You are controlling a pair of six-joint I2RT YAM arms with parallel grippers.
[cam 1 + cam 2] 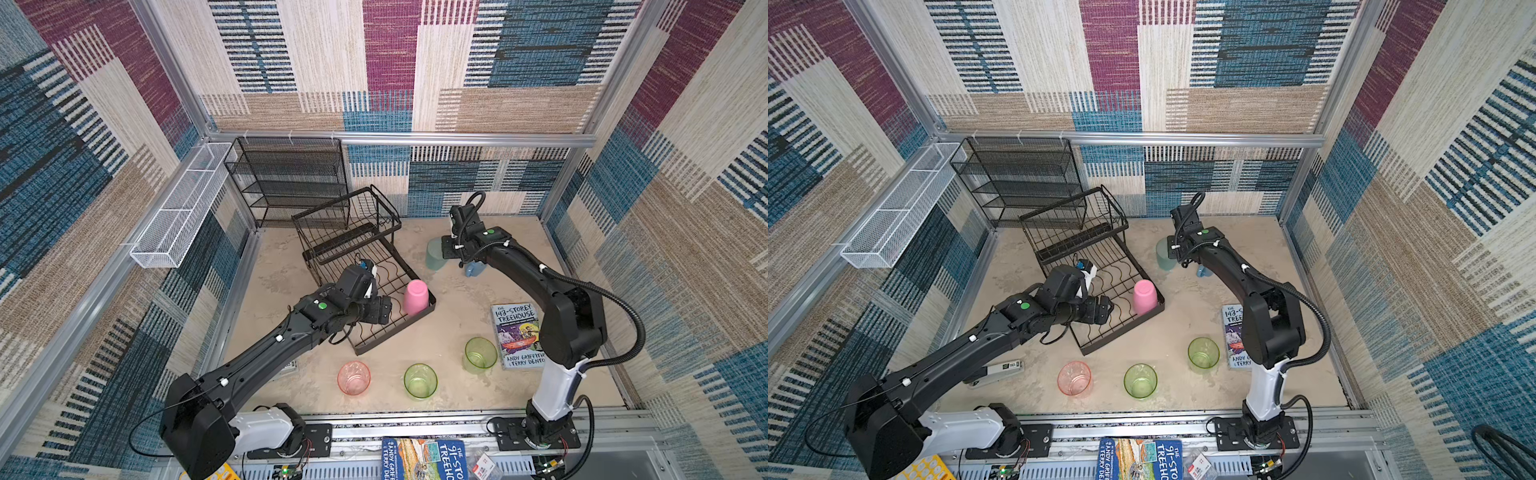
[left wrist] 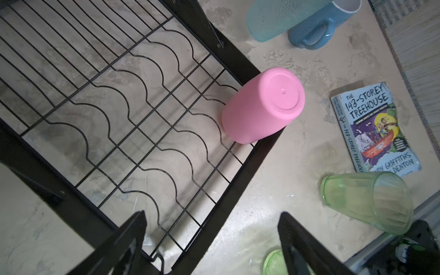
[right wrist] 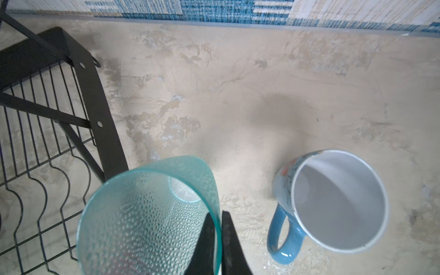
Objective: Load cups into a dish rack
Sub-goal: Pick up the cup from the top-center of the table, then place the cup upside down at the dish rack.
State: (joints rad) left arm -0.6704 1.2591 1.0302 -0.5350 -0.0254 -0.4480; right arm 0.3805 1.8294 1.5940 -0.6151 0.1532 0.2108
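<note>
Clock directions are read in the top views, with the far wall at twelve.

The right hand [image 3: 221,214] is clenched on the rim of the frosted grey-teal pebbled plastic tumbler [image 3: 147,226], one finger inside the wall and the other outside. The tumbler is mouth up at about one o'clock held just above the beige mottled table [image 1: 457,324], just off the right side of the black wire two-tier dish rack [image 1: 395,332]. At four o'clock from the tumbler and just beside it stands the blue ceramic handled mug [image 3: 333,202], upright and white inside. The two do not touch.

The left hand [image 2: 212,213] is released, jaws spread wide and holding nothing. It is over the near end of the rack's wavy-divider lower tray. At about two o'clock from it, the opaque pink plastic tumbler [image 1: 416,296] stands upside down in the tray's near-right corner, against the rim. The smaller raised basket tier is at the rack's far end, toward eleven o'clock.

Three cups stand mouth up on the table, outside the rack, along its near side:
- translucent pink ribbed tumbler [image 1: 353,377] at seven o'clock
- translucent green tumbler [image 1: 420,381] at six
- second translucent green tumbler [image 1: 481,353] at five, just beside a blue paperback book [image 1: 517,332] lying flat
</note>
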